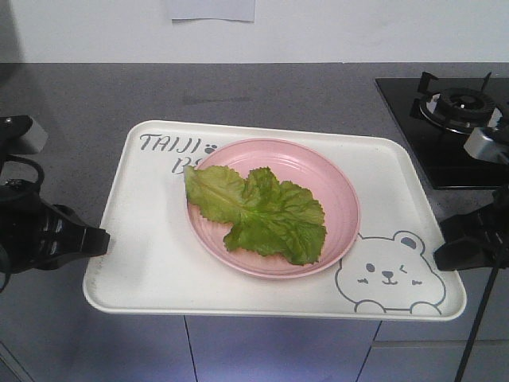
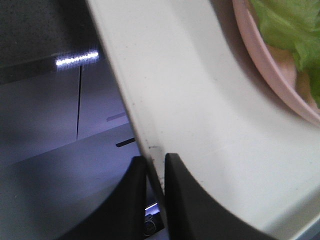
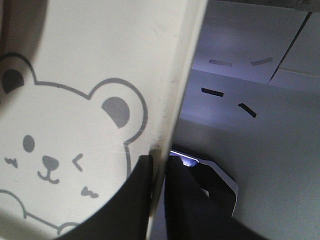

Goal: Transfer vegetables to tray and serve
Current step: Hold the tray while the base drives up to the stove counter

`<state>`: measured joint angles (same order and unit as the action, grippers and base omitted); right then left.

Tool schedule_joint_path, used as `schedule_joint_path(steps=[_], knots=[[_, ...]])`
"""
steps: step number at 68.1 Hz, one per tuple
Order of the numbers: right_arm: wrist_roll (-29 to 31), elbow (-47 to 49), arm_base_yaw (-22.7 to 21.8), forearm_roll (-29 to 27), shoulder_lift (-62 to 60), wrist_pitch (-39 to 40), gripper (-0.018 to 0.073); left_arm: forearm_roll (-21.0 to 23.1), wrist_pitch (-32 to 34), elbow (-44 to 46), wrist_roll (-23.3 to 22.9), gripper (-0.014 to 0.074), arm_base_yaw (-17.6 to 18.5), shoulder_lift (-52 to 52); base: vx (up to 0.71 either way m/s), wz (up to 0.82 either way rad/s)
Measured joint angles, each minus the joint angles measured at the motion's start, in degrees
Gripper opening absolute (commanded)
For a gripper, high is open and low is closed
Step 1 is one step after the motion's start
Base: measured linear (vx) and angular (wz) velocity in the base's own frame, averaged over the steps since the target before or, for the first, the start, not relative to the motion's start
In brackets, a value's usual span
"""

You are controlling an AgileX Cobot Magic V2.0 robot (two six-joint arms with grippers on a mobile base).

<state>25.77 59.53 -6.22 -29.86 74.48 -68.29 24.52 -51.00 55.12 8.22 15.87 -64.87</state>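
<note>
The cream-white tray [image 1: 159, 255] with the bear drawing hangs over the front edge of the grey counter. On it stands a round pink plate [image 1: 338, 199] holding the vegetables [image 1: 262, 211], bright green lettuce leaves. My left gripper [image 1: 99, 239] is shut on the tray's left rim [image 2: 150, 145], one finger above and one below. My right gripper [image 1: 445, 243] is shut on the tray's right rim [image 3: 167, 135] beside the bear's ear. The plate edge [image 2: 260, 65] and lettuce [image 2: 292, 25] show at the top right of the left wrist view.
A black gas hob [image 1: 453, 119] with a burner sits at the back right of the counter [image 1: 95, 95]. Grey cabinet fronts [image 1: 270, 350] lie below the tray. A white wall runs behind the counter.
</note>
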Motion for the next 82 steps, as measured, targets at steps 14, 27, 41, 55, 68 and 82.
schedule_joint_path(steps=[14, 27, 41, 55, 68, 82], knots=[[0.00, 0.00, 0.00, 0.00, 0.00, 0.00, -0.0003, 0.00, 0.00, 0.00, 0.00, -0.0006, 0.00, 0.00, 0.09, 0.00], [0.00, 0.00, 0.00, 0.00, 0.00, 0.00, -0.0003, 0.00, 0.00, 0.00, 0.00, -0.0006, 0.00, 0.00, 0.10, 0.02], [0.00, 0.00, 0.00, 0.00, 0.00, 0.00, -0.0003, 0.00, 0.00, 0.00, 0.00, -0.0006, 0.00, 0.00, 0.11, 0.01], [0.00, 0.00, 0.00, 0.00, 0.00, 0.00, -0.0003, 0.00, 0.00, 0.00, 0.00, -0.0006, 0.00, 0.00, 0.13, 0.01], [0.00, 0.00, 0.00, 0.00, 0.00, 0.00, -0.0003, 0.00, 0.00, 0.00, 0.00, -0.0006, 0.00, 0.00, 0.14, 0.03], [0.00, 0.00, 0.00, 0.00, 0.00, 0.00, -0.0003, 0.00, 0.00, 0.00, 0.00, -0.0006, 0.00, 0.00, 0.15, 0.03]])
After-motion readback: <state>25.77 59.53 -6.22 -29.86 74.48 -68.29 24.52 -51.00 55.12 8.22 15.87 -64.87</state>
